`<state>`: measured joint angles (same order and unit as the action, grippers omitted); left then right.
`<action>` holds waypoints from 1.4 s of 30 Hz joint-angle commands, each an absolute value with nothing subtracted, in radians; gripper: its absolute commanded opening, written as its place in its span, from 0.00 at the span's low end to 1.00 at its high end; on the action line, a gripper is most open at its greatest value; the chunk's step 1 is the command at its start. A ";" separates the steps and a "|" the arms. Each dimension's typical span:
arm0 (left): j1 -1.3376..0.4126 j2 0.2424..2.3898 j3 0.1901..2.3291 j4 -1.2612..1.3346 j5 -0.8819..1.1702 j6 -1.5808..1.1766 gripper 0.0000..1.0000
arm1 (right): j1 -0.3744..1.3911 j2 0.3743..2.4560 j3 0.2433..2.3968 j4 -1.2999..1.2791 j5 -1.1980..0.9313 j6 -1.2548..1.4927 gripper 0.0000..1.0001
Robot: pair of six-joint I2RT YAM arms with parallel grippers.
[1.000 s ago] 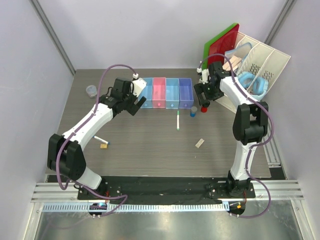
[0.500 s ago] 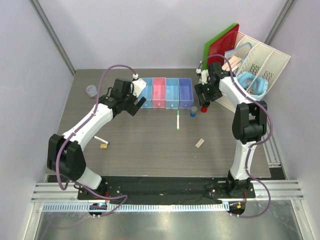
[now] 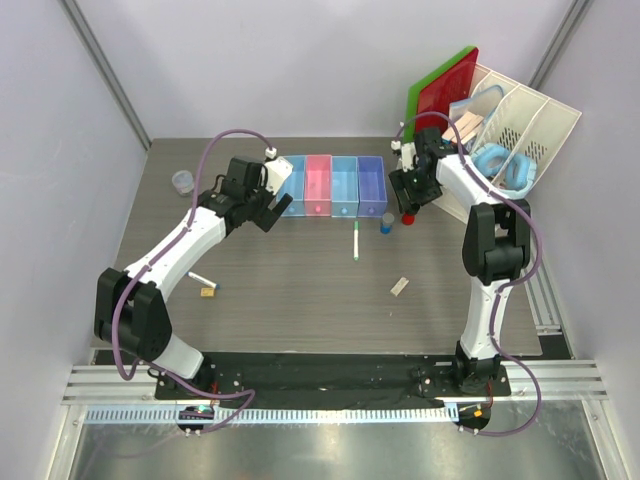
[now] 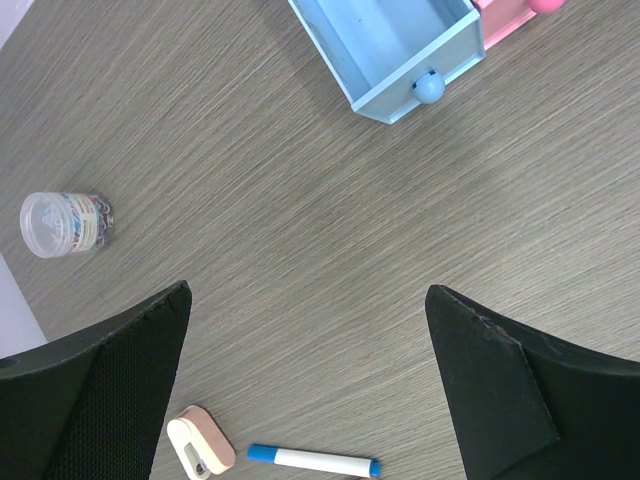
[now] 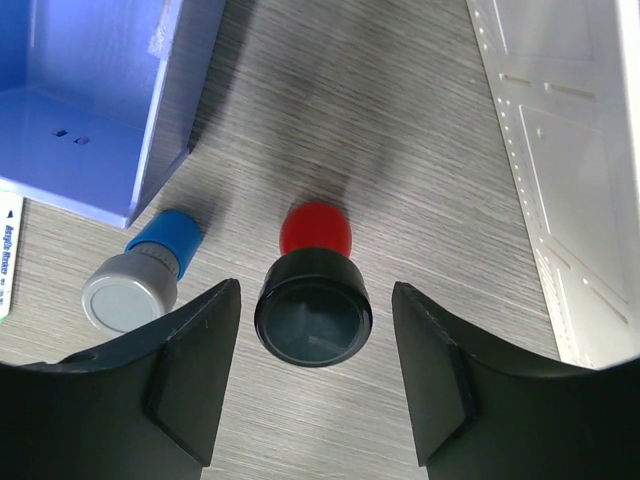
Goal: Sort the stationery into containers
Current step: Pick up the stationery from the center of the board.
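Grey wood-grain covers the bench (image 3: 300, 270), and at its far side four trays stand touching in one row: the blue tray (image 3: 290, 186), the pink tray (image 3: 318, 186), the light blue tray (image 3: 344, 186) and the lavender tray (image 3: 371, 186). The right claw (image 5: 315, 290) is closing, its two fingers spread on either side of the red-black cylinder (image 5: 313, 300), which stands upright between them with a gap to each finger. Just beside it, at the corner of the lavender tray, is the blue cylinder (image 5: 140, 275). The white pen (image 3: 356, 241) with green tip lies on the bench in front of the trays, and the whitish eraser (image 3: 400, 287) lies nearer to the arms, well apart from it. The left claw (image 4: 305, 300) is released and grasps nothing; it hangs over bare bench beside the blue tray. On the left side lie the white marker (image 4: 315, 462) with blue tips, the pinkish-white roll (image 4: 200, 450) near it, and the yellow piece (image 3: 208, 292). A clear jar (image 4: 66, 222) stands apart near the left edge. The white file rack (image 3: 520, 120) holds the light-blue headphones (image 3: 505, 165).
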<state>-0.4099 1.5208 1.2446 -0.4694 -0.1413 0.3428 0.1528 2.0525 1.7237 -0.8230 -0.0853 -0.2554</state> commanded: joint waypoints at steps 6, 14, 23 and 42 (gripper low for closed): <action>-0.410 1.488 1.243 -0.456 -0.126 0.331 1.00 | 0.147 2.054 1.727 -0.802 -0.092 -0.256 0.60; -0.410 1.486 1.244 -0.459 -0.126 0.330 1.00 | 0.149 2.049 1.729 -0.810 -0.074 -0.256 0.26; -0.410 1.506 1.243 -0.472 -0.063 0.322 1.00 | 0.149 1.996 1.762 -0.844 -0.063 -0.235 0.13; -0.408 1.445 1.161 -0.335 0.598 0.252 1.00 | 0.149 1.671 1.804 -0.956 -0.396 -0.175 0.10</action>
<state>-0.4099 1.5169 1.1904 -0.4370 0.3740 0.2821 0.1528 1.7367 1.7664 -0.9333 -0.1947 -0.2188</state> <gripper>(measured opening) 0.996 0.500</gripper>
